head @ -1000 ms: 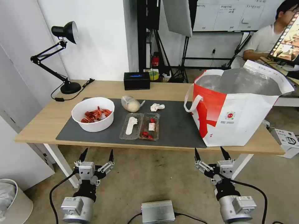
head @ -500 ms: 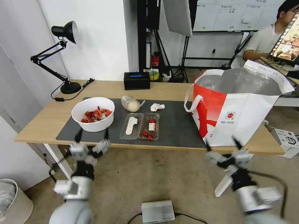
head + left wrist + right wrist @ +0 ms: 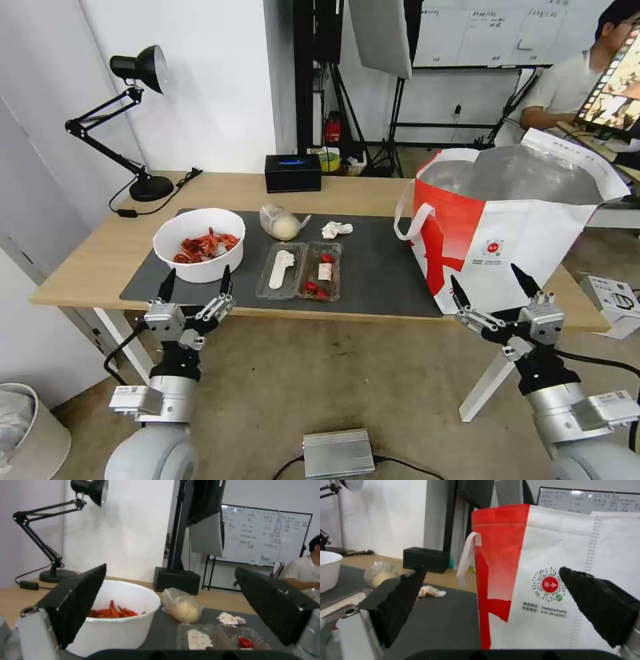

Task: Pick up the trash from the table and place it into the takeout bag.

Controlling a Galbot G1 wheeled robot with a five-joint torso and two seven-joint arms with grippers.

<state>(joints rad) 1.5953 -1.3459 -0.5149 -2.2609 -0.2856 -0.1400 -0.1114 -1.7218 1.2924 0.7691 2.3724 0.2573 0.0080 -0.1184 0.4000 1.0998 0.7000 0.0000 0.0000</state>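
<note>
Jaws spread wide and empty on your left gripper [image 3: 195,280], just short of the near table [image 3: 93,257] edge before the white bowl [image 3: 199,244]; right gripper [image 3: 491,283], equally splayed, faces the takeout bag [image 3: 507,247]. You're approaching; next, reach for the bowl's rim.

One bowl [image 3: 199,244], one clamshell tray [image 3: 300,270], one knotted bag [image 3: 280,223], one tissue [image 3: 336,230], one takeout bag [image 3: 507,233].

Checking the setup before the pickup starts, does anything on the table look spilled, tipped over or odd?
Nothing stands out. The white bowl, knotted bag, crumpled tissue and clamshell tray sit on the dark mat, no spill around them. The takeout bag stands upright, mouth open. The left claw and right claw are both open and empty.
</note>
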